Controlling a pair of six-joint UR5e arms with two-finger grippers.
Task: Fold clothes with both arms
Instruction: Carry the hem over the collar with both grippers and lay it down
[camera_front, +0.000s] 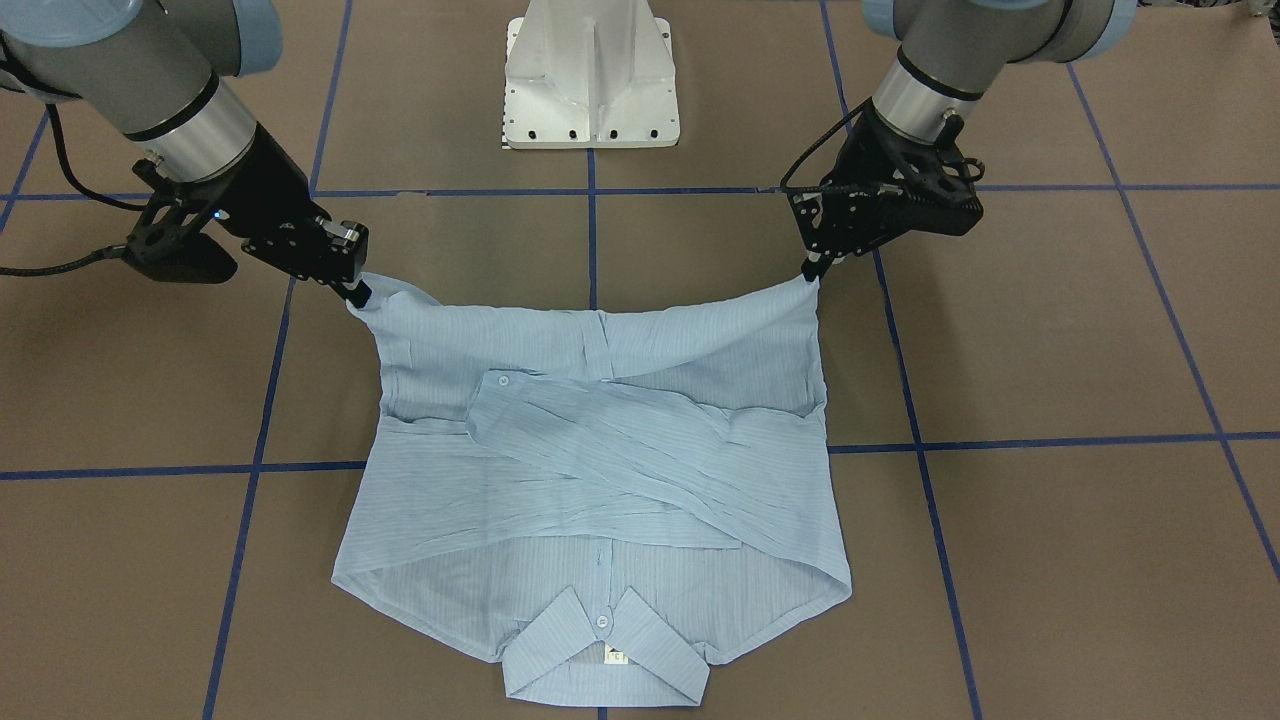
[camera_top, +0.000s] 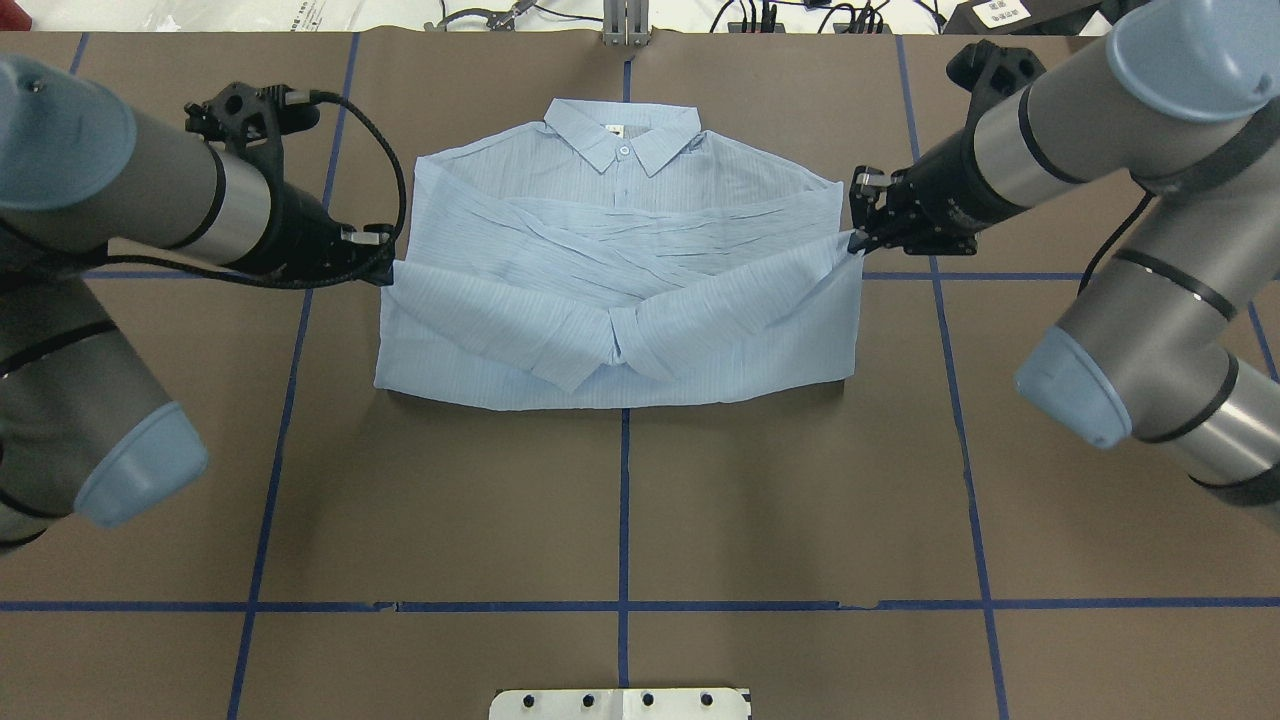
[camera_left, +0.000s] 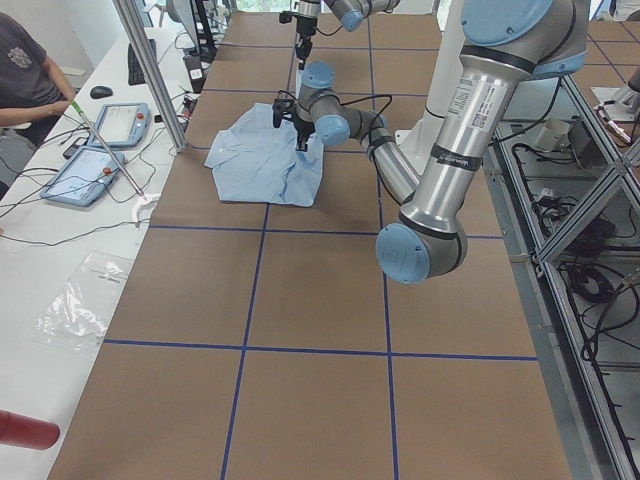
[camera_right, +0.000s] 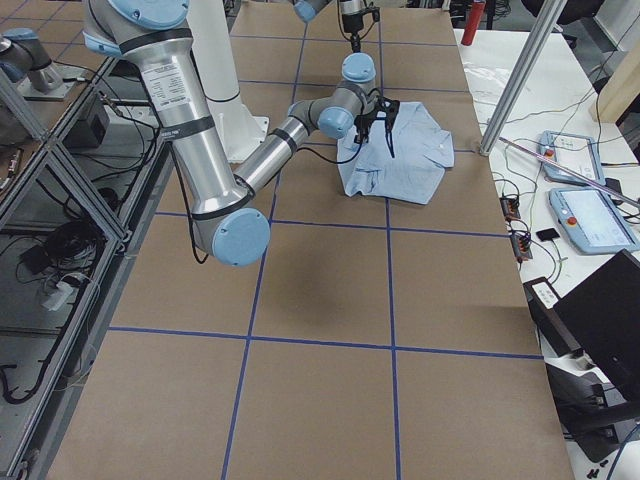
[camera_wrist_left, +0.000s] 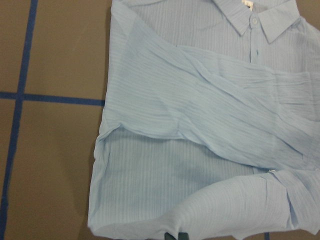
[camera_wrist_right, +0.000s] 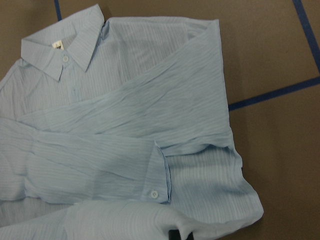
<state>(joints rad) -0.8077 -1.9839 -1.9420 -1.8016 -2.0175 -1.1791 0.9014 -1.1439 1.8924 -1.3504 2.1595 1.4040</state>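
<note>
1. A brown paper-covered table (camera_top: 620, 500) ruled with blue tape lines fills the workspace. Nearest us in the overhead view sits the white metal pedestal base (camera_top: 620, 703).
2. Beyond it lies the light blue, finely striped button-up shirt (camera_top: 500, 330), front up, neck away from the robot.
3. The black two-finger left gripper (camera_top: 388, 270) and the black two-finger right gripper (camera_top: 855, 243) each pinch a hem corner, held up over the lower body.
4. We judge the thin cloth could slip from either pinch if the arms pull apart.
5. The sagging middle may drag the crossed sleeves (camera_top: 560, 235), which lie in the fold's way, and uneven travel would land the hem crooked.
6. Farther off is the pointed collar (camera_top: 620, 135), then black cables (camera_top: 760, 15) past the table's edge, well apart from the shirt.
</note>
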